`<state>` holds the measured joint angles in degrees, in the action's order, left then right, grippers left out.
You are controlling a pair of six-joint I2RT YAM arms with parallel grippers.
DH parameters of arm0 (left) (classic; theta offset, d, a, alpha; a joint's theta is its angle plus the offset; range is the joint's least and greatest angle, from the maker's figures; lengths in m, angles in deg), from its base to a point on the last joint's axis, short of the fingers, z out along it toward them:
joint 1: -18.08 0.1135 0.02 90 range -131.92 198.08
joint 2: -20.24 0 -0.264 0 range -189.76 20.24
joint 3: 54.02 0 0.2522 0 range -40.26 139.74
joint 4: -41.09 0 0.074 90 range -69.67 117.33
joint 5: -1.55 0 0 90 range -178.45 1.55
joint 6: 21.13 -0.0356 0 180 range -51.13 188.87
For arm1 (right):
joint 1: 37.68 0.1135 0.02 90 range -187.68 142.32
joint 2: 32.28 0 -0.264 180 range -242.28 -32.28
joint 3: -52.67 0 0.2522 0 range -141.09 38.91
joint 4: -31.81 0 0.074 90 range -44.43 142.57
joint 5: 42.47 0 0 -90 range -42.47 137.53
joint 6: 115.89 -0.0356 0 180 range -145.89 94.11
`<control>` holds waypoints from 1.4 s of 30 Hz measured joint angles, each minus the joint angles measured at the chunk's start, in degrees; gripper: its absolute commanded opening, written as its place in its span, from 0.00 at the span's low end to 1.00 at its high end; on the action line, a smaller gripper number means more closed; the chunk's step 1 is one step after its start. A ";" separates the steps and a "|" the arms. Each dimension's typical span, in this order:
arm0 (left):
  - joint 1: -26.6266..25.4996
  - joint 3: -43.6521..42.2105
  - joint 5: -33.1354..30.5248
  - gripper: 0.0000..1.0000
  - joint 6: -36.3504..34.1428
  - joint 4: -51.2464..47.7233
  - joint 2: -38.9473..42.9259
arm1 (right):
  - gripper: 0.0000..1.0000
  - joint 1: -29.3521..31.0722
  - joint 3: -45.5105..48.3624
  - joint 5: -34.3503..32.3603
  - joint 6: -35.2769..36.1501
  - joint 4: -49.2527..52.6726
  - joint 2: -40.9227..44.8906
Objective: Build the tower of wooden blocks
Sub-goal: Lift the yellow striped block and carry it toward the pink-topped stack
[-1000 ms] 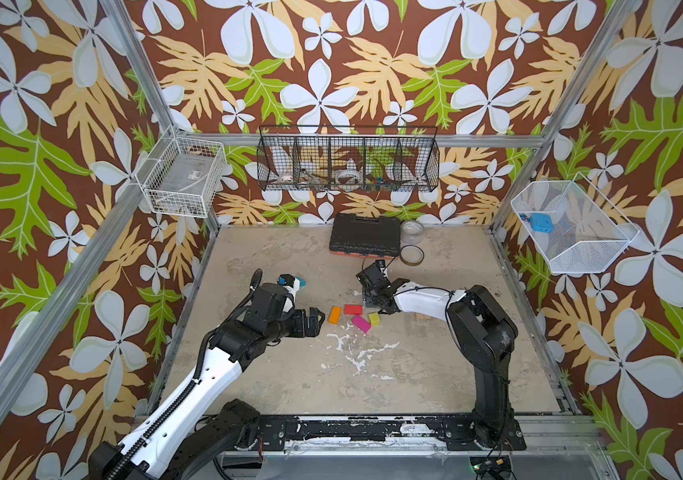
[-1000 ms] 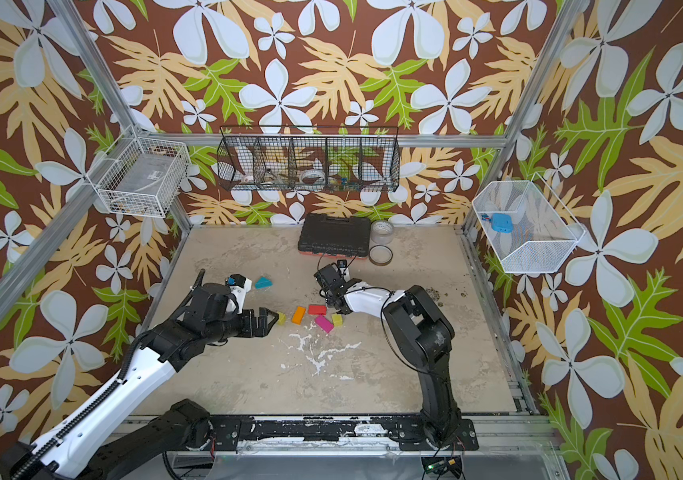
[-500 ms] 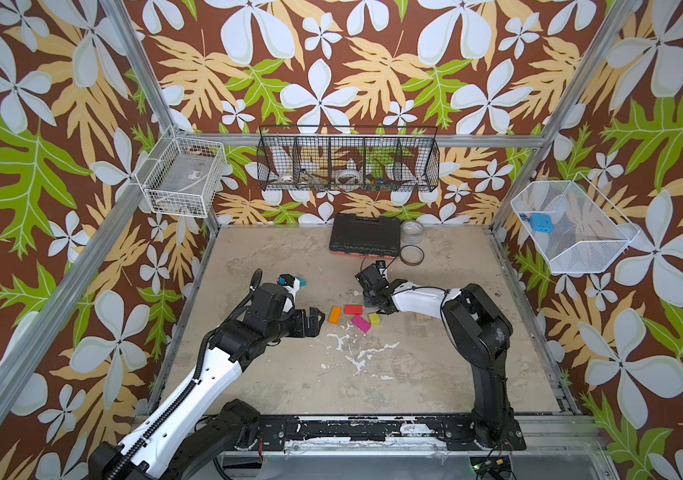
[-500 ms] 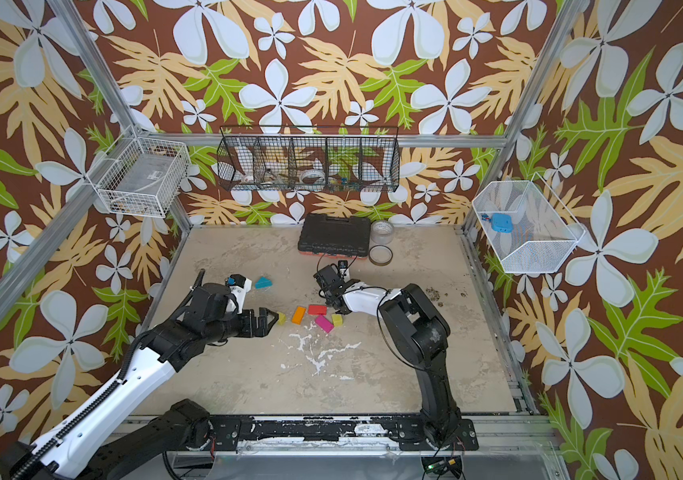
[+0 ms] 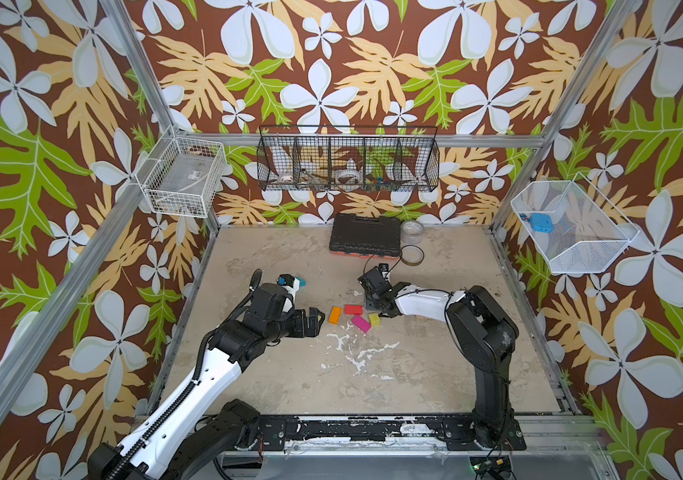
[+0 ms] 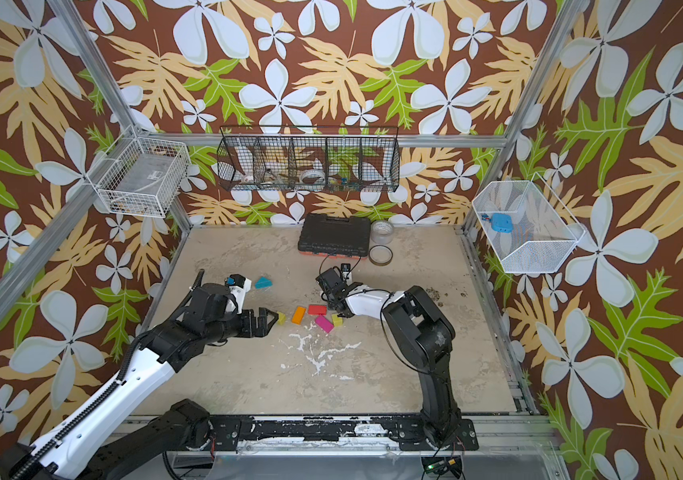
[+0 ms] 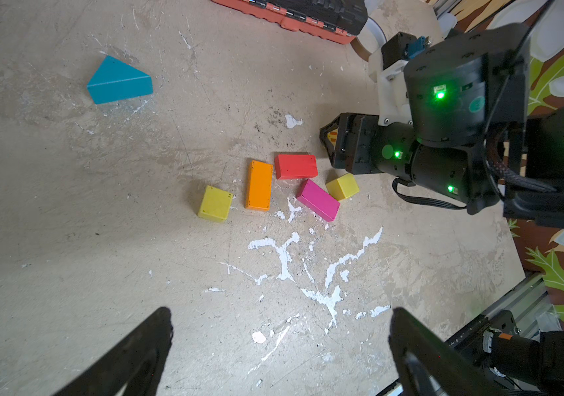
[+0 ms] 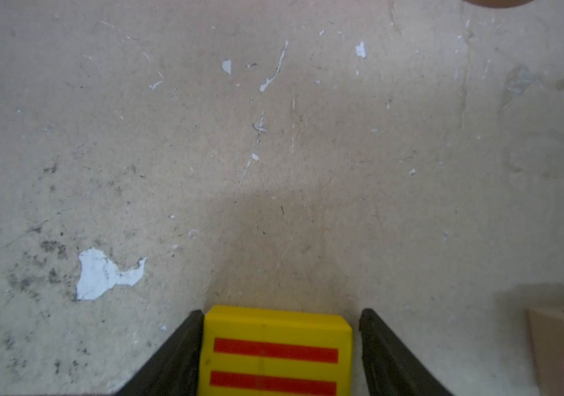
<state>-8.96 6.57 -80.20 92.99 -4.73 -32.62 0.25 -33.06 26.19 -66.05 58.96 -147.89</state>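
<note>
Right tool (image 8: pixel 282 311) brackets the striped yellow brick (image 8: pixel 275 349). One jaw touches, a sliver of gap shows at the other, so I cannot tell if it pinches. Left tool (image 7: pixel 280 343) is spread wide and empty.

Orange brick (image 5: pixel 335 314), red brick (image 5: pixel 352 309) and magenta brick (image 5: pixel 361 323) lie loose mid-frame in both top views. Teal wedge (image 6: pixel 263 282) sits apart, to their left. No tower is visible.

Risk, by my judgement: a weak hold lets the striped brick twist or drop on lifting.

Only the right wrist view shows the stripes and a plain wood piece (image 8: pixel 555 329).

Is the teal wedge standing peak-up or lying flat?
Lying flat. In the left wrist view the wedge has a triangular face turned upward and rests by itself on the table.
</note>
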 measured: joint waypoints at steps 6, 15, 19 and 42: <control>0.00 0.00 0.00 1.00 0.00 0.00 0.02 | 0.60 0.00 2.54 0.76 -0.02 -2.95 1.09; 0.00 0.00 0.00 1.00 0.00 0.00 0.74 | 0.47 0.07 9.60 3.67 1.25 -3.89 7.23; 0.00 0.00 0.00 1.00 0.02 0.00 1.22 | 0.47 0.07 16.57 3.50 1.81 -2.27 16.31; -0.02 -0.20 2.75 1.00 -0.28 0.26 2.54 | 0.28 -7.34 38.56 -3.58 8.39 0.83 52.83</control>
<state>-8.99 6.37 -77.45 92.70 -4.47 -30.09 -7.09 5.50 22.60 -57.66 59.79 -95.07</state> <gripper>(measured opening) 0.998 0.526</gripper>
